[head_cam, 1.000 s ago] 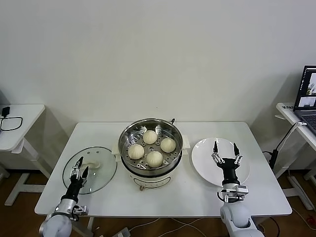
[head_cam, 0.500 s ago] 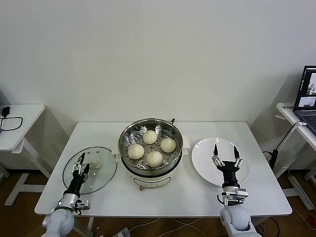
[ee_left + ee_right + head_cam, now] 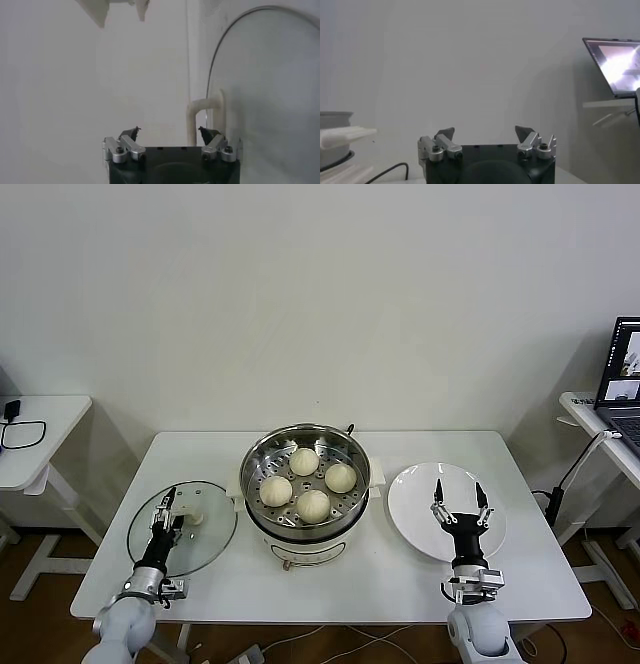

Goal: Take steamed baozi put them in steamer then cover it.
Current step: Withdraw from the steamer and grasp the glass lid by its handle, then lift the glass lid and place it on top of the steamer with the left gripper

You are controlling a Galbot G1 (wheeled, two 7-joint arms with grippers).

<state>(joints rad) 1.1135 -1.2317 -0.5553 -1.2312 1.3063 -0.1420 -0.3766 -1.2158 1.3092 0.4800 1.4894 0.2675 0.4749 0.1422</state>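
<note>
Left gripper (image 3: 167, 506) hovers low at the near left of the white rectangular table (image 3: 330, 579), over the round clear glass cover (image 3: 182, 527) with its metal rim; its jaws stand wide apart and hold nothing. In the left wrist view the cover's white rectangular handle (image 3: 202, 116) shows just past the gripper's fingertips (image 3: 133, 131), not touched. Right gripper (image 3: 458, 502) is raised over the near part of the flat round white plate (image 3: 447, 511) at the table's right, jaws spread just as wide and empty. Between lid and plate stands the round shiny stainless-steel steamer (image 3: 305, 480) on its white electric base, uncovered, with all four cream-white pleated steamed baozi (image 3: 313, 504) on its perforated tray. Farther right, on a side desk, sits an open laptop (image 3: 622, 374).
</note>
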